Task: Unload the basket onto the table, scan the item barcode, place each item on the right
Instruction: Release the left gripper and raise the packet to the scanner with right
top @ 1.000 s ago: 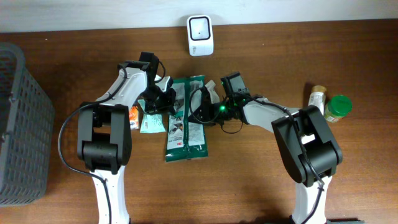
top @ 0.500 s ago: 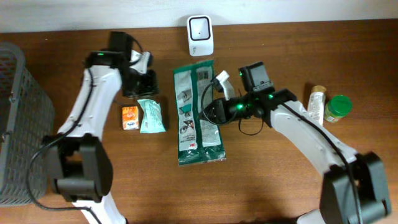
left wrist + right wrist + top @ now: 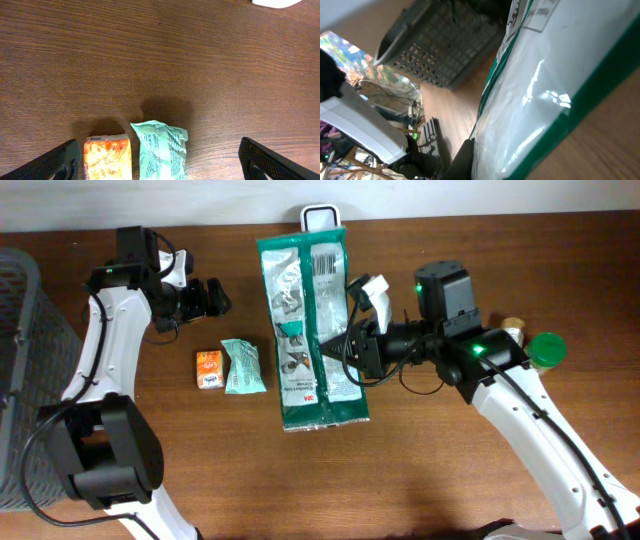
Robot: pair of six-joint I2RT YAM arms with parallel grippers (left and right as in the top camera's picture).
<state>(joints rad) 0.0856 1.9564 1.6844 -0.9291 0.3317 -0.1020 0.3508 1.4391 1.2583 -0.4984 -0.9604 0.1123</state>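
Observation:
A large green and clear packet (image 3: 312,330) hangs lifted over the table, with my right gripper (image 3: 350,345) shut on its right edge. Its barcode (image 3: 322,265) faces up near the top end, which overlaps the white scanner (image 3: 320,218) at the back edge. The right wrist view is partly filled by the packet (image 3: 555,75), with one dark finger (image 3: 462,160) against it. My left gripper (image 3: 220,298) stands open and empty at the upper left. Its wrist view shows both fingers (image 3: 55,162) wide apart above the table.
A small orange packet (image 3: 208,369) and a mint-green packet (image 3: 243,366) lie side by side left of the big packet, also below the left gripper (image 3: 160,170). A grey basket (image 3: 30,380) stands at the left edge. Two bottles (image 3: 545,350) stand at the right.
The left gripper opened, let go of the big packet and drew back to the upper left. The right arm raised the packet and carried its top end over the scanner.

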